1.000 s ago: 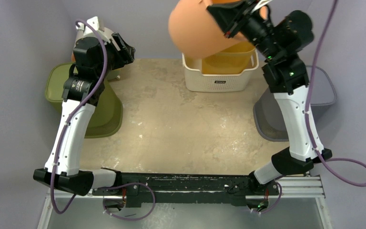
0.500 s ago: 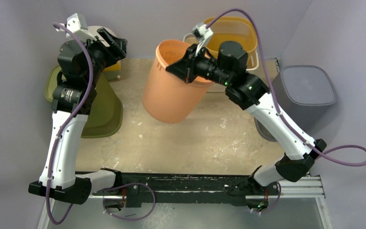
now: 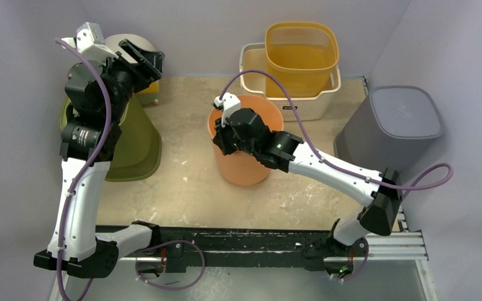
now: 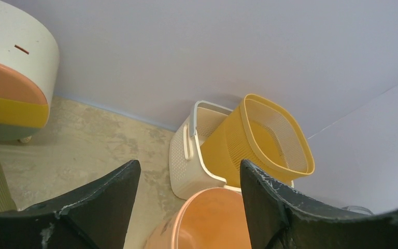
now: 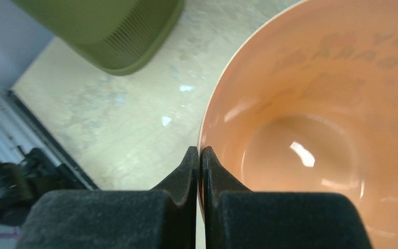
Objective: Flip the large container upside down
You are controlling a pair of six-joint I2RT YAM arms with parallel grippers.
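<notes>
The large container (image 3: 246, 164) is an orange plastic bucket standing mouth up in the middle of the table. My right gripper (image 3: 221, 139) is shut on its left rim, one finger inside and one outside. In the right wrist view the right gripper (image 5: 200, 150) pinches that thin rim, and the bucket's glossy, empty inside (image 5: 316, 129) shows to the right. My left gripper (image 3: 144, 59) hangs open high at the back left, holding nothing. In the left wrist view the left gripper (image 4: 189, 163) is open, with the bucket's rim (image 4: 217, 218) far below between its fingers.
A yellow basket (image 3: 301, 53) sits inside a white basket (image 3: 287, 111) at the back. A grey bin (image 3: 392, 128) stands at the right and an olive green bin (image 3: 138, 150) at the left. A white, orange and yellow round container (image 4: 10, 78) is in the back left corner.
My right arm has swung the orange bucket down from high at the back to the table's middle, turning it mouth up. The left arm has drawn back slightly to the left, still open.
</notes>
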